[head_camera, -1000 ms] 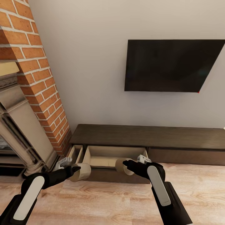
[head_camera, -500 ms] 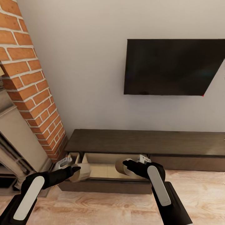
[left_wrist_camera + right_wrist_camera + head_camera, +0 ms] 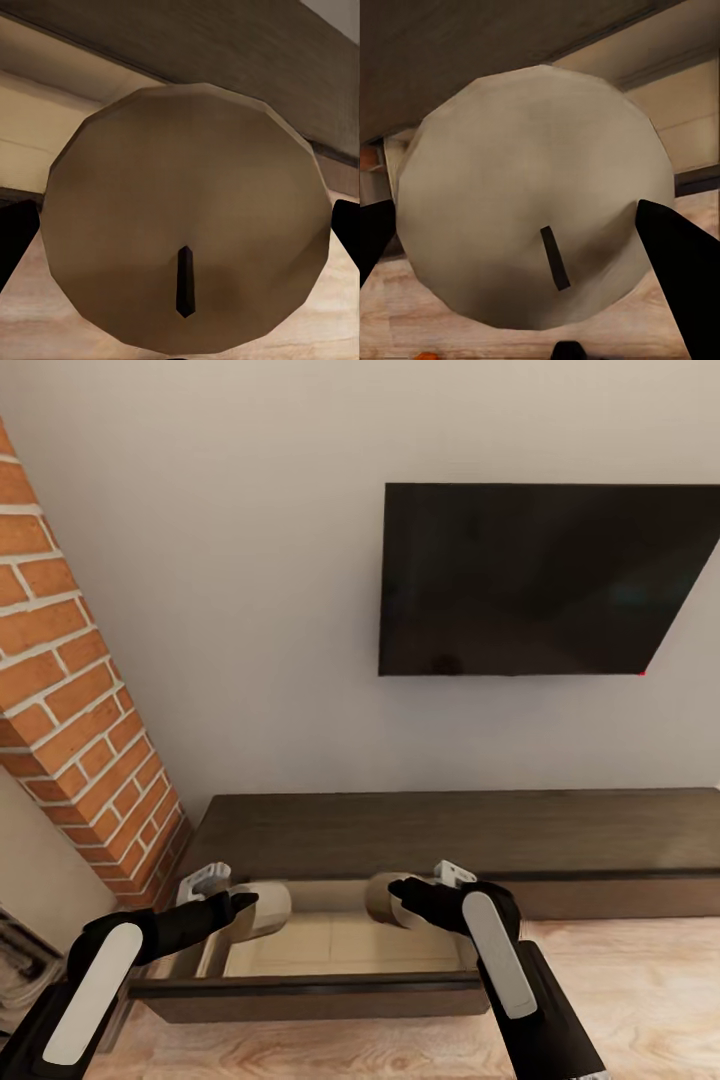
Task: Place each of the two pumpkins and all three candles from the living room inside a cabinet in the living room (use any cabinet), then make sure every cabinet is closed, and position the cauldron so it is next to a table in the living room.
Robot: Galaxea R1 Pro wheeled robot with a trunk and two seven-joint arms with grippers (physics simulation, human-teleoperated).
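**Two candles held over the open cabinet drawer**

Head view. We see the left hand [image 3: 240,905] clasping a squat beige candle [image 3: 262,910] and the right hand [image 3: 398,890] clasping a second candle [image 3: 382,898]. Both hang above the pale interior of a pulled-out drawer [image 3: 330,945] of the long dark cabinet [image 3: 450,830]. A black wall screen [image 3: 550,580] hangs above it and a brick column [image 3: 70,700] stands to the left. We read no brand, label or writing anywhere.

Left wrist view. The wick end of the left hand's candle [image 3: 184,225] faces the camera, with dark fingertips [image 3: 15,240] at both flanks; the drawer's beige floor lies beyond.

Right wrist view. The paler candle [image 3: 532,202] sits between dark fingertips [image 3: 675,255]; small orange patches at the frame edges are too partial to identify.

In our judgement, the step is done well by lowering each candle close to the drawer floor, well inside the front wall, letting go one at a time, then lifting the hands straight out before pushing the drawer shut.
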